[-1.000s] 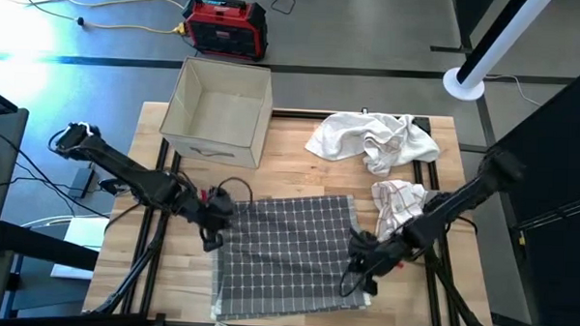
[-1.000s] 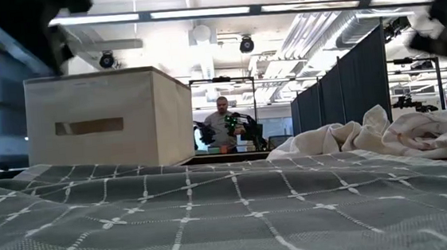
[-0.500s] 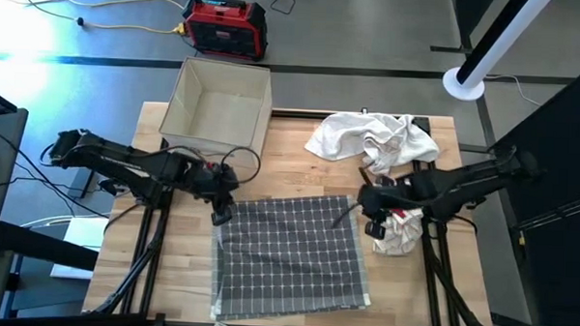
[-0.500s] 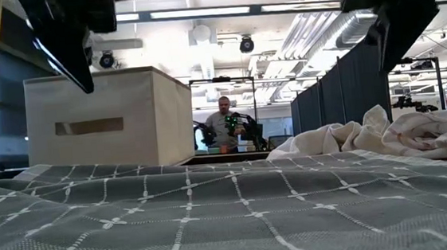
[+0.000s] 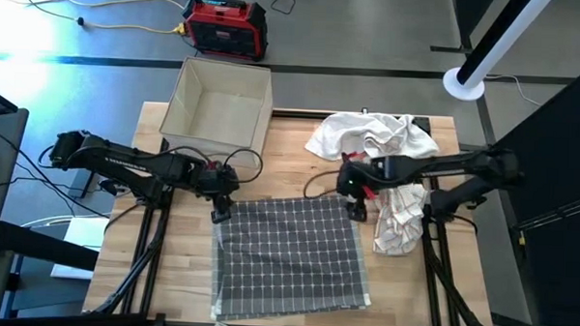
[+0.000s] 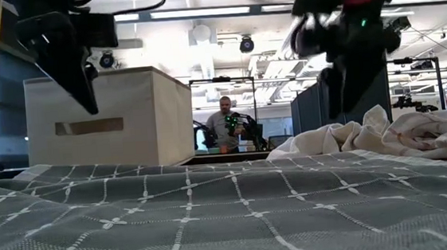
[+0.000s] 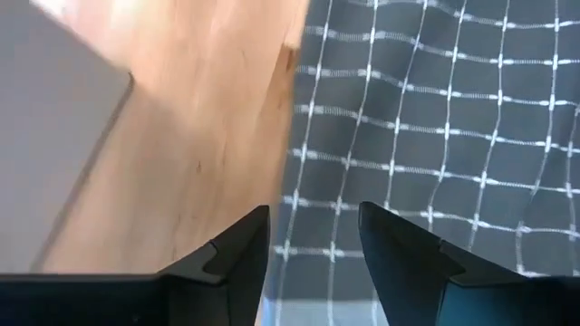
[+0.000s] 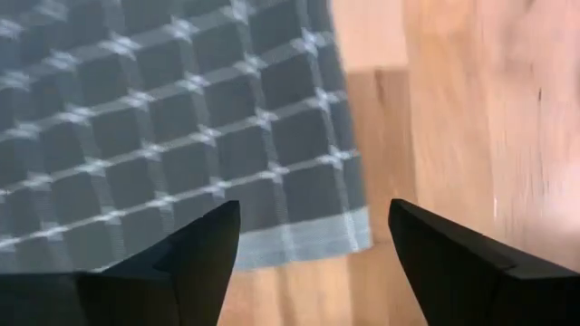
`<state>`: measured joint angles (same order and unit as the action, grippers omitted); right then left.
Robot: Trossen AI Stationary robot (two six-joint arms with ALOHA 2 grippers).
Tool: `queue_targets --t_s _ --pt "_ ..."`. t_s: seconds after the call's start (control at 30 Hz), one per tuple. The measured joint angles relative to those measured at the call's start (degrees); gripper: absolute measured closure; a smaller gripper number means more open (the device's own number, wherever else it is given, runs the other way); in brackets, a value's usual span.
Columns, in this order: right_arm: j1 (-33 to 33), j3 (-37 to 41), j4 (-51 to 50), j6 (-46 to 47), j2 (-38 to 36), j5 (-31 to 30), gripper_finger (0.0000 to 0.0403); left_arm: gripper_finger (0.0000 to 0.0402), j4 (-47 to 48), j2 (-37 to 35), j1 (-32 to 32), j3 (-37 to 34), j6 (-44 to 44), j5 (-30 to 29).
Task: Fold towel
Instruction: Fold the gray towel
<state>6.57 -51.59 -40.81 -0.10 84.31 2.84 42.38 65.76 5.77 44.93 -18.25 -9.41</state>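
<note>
Grey towel (image 5: 292, 252) is lying flat on the table (image 5: 151, 274) (near edge, in front of the box (image 5: 221, 112)). Left gripper (image 5: 221, 211) is hovering over the towel's far-left corner, right gripper (image 5: 354, 206) over its far-right corner, both spread apart, gripping nothing.

The grey checked towel (image 6: 214, 213) is lying flat, filling the foreground. Beyond the towel a beige fabric box (image 6: 103, 118) is standing upright. The left gripper (image 6: 74, 53) is hanging above the towel, in front of the box. The right gripper (image 6: 349, 43) is hanging above the towel's opposite side. A rumpled white cloth (image 6: 392, 140) is resting beside the towel. A person (image 6: 225, 126) is showing far behind the box.
</note>
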Motion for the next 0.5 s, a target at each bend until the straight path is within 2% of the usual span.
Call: queue_targets --t_s 0.17,0.33,0.4,0.5 --pt "3.31 0.0 0.06 -3.57 5.64 2.3 0.0145 0.0236 0.14 -0.02 -0.71 0.0 2.92 -0.17" --pt "3.33 0.0 -0.26 -6.59 10.42 0.86 0.0177 0.0235 1.21 -0.04 -0.89 -0.5 2.6 -1.71" --pt "3.01 0.0 0.56 -6.43 11.46 -0.89 0.0206 0.0235 1.48 -0.04 -0.89 -1.31 1.49 -1.71" --pt "2.75 0.0 1.42 -7.21 12.24 -3.33 0.0278 0.0235 0.89 -0.04 -0.89 -2.97 -0.94 -1.77"
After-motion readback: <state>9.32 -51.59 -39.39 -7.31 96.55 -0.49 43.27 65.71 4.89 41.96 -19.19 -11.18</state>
